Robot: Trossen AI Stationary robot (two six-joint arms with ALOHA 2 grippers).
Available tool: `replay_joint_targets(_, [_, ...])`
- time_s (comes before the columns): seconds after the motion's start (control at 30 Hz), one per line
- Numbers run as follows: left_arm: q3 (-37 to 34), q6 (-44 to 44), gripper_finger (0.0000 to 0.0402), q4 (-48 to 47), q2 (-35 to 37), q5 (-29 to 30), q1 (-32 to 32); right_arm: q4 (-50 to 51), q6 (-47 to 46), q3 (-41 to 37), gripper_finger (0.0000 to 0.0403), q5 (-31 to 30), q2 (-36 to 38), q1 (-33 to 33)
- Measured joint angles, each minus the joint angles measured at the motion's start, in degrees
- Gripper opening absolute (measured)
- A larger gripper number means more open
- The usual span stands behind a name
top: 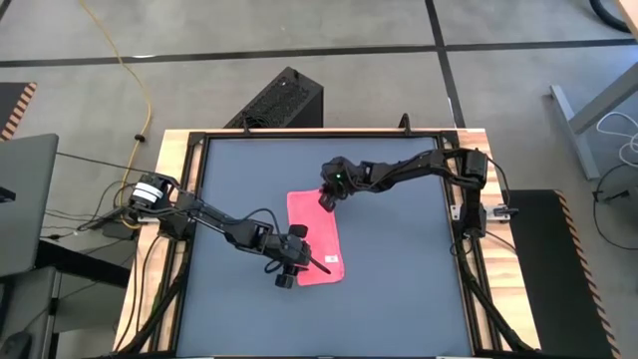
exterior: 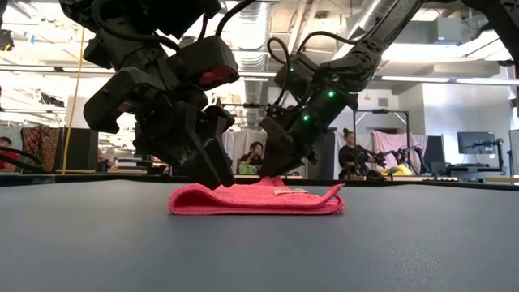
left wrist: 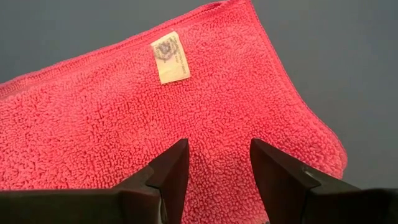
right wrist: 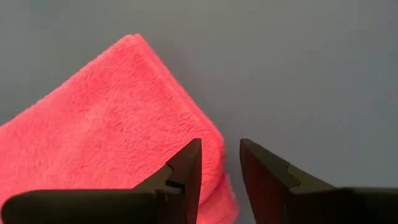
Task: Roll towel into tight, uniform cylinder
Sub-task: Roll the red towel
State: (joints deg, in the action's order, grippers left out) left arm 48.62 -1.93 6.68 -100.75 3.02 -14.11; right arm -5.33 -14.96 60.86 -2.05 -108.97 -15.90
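Observation:
The pink towel (top: 317,239) lies folded into a flat strip on the dark table, running from far to near. Its white tag (left wrist: 169,57) faces up. My left gripper (left wrist: 217,146) is open and slants down over the towel's near end (exterior: 195,199), one finger on either side of a patch of the top layer. My right gripper (right wrist: 219,144) is also open. It slants down over the towel's far end (top: 304,199), with the towel's short edge (right wrist: 211,140) under the gap and bare table under one finger. My left gripper's fingertips (exterior: 215,180) come down at a slant right at the top surface of the towel's near end; I cannot tell whether they touch it. My right gripper's fingertips (exterior: 278,172) stand close above the far end, and I cannot tell whether they touch either.
Bare grey tabletop (top: 399,259) surrounds the towel on all sides inside the wooden frame (top: 169,199). A black box (top: 279,100) stands on the floor beyond the far edge. People sit in the room behind the table (exterior: 353,150).

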Motion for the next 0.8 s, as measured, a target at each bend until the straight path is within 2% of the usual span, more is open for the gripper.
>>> replay_joint_targets(0.33, [-0.02, 0.00, 0.0161, -0.61, 0.00, -0.01, 0.00, 1.32, -0.15, 0.00, 0.0121, 0.17, -0.04, 0.04])
replay_joint_targets(0.7, [-0.02, -0.44, 0.0161, -0.74, 0.00, 0.01, 0.00, -1.39, 2.21, 0.00, 0.0016, 0.69, -0.04, 0.39])
replay_joint_targets(0.8, [-0.02, -0.37, 0.0161, -0.76, 0.00, -0.10, 0.00, -2.92, 3.87, 0.00, 0.0012, 0.81, -0.04, 0.52])
